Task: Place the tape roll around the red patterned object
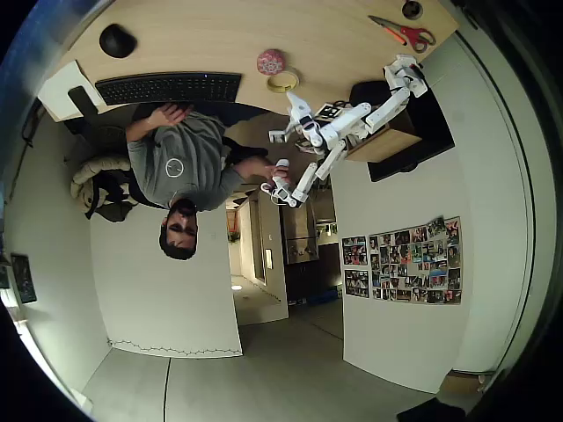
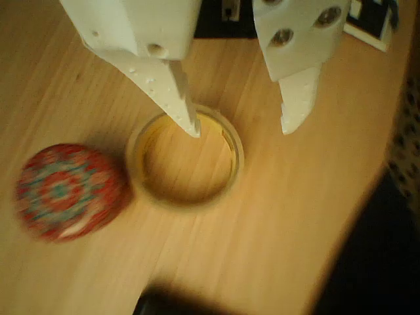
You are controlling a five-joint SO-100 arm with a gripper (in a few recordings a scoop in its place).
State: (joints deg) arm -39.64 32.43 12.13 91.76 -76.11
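Wooden desk (image 2: 275, 230): tape roll (image 2: 186, 157) lies flat near its edge, touching the red patterned object (image 2: 69, 191). Fingers (image 2: 190, 115) apart, straddling the rim; advise closing squarely, then lifting clear.

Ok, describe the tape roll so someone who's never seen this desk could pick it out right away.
On the wooden desk, look just below the white fingers in the wrist view. The tape roll lies flat there, right beside the red patterned object. It is the pale yellow ring with bare wood showing through its open centre, whereas its neighbour is a solid dome.
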